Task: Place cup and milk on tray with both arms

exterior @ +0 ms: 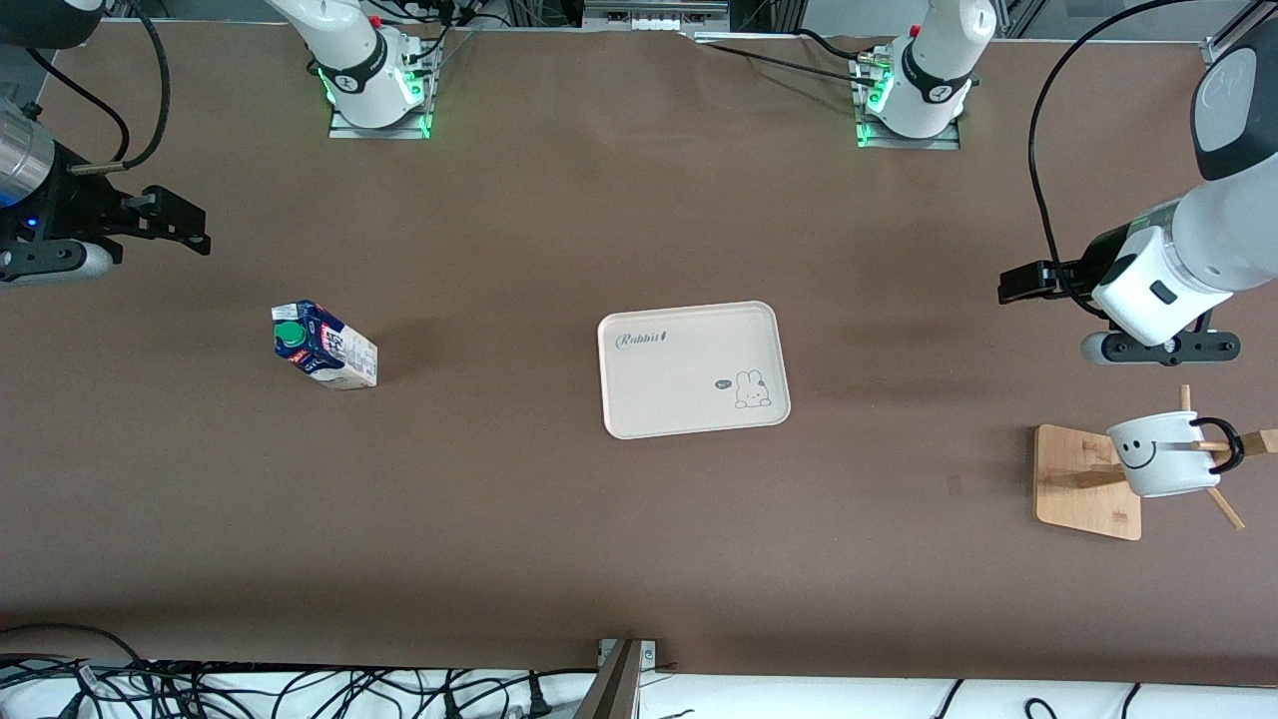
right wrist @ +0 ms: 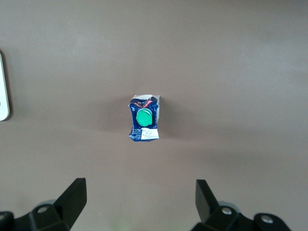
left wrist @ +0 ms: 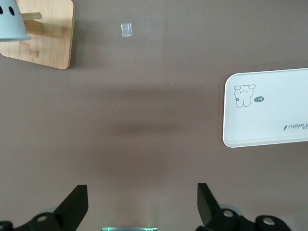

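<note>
Milk (right wrist: 143, 119) below open right hand (right wrist: 139, 202).

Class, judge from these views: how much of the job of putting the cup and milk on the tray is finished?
Nothing is done: the tray holds neither item. The milk stands on the table toward the right arm's end; the cup hangs on the wooden rack. The right gripper is open above the milk, and the left gripper open over bare table. Both pickups and placements remain.
</note>
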### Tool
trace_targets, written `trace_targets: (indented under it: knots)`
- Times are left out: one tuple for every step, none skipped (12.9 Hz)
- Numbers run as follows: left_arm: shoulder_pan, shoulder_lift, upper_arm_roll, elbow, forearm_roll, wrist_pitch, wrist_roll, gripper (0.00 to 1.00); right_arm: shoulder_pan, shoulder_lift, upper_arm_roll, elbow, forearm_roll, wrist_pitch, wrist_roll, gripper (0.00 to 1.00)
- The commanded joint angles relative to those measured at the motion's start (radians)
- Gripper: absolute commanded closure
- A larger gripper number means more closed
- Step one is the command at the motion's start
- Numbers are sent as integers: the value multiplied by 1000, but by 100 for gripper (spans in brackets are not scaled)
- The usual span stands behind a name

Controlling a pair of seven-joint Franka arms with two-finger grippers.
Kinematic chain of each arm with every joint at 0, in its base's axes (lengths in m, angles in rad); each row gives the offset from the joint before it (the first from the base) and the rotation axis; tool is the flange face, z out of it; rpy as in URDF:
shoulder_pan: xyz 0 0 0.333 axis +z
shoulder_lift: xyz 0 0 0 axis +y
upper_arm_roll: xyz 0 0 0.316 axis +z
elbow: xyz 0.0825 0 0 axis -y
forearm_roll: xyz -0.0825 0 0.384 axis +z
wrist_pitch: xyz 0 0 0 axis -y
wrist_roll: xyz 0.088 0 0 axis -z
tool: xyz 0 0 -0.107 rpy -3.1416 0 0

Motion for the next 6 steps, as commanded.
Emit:
trace_targets:
  knots:
    - [-3,3,0,19,-2,-20,-7,0,2,-18,3,-6,17,-3,-4,0]
    - [-3,5,0,19,-2,-20,-7,0,2,-18,1,-8,15,0,-4,0]
    - [-3,3,0,19,-2,-20,-7,0,2,-14,1,-1,15,1,-5,0]
    - [-3,3,0,19,-2,-20,-7,0,2,-13,1,-1,15,0,-5,0]
    - [-3,3,0,19,-2,-20,-7,0,2,-13,1,-1,17,0,-5,0]
    - [-1,3,0,19,-2,-20,-7,0,2,-13,1,-1,15,1,-5,0]
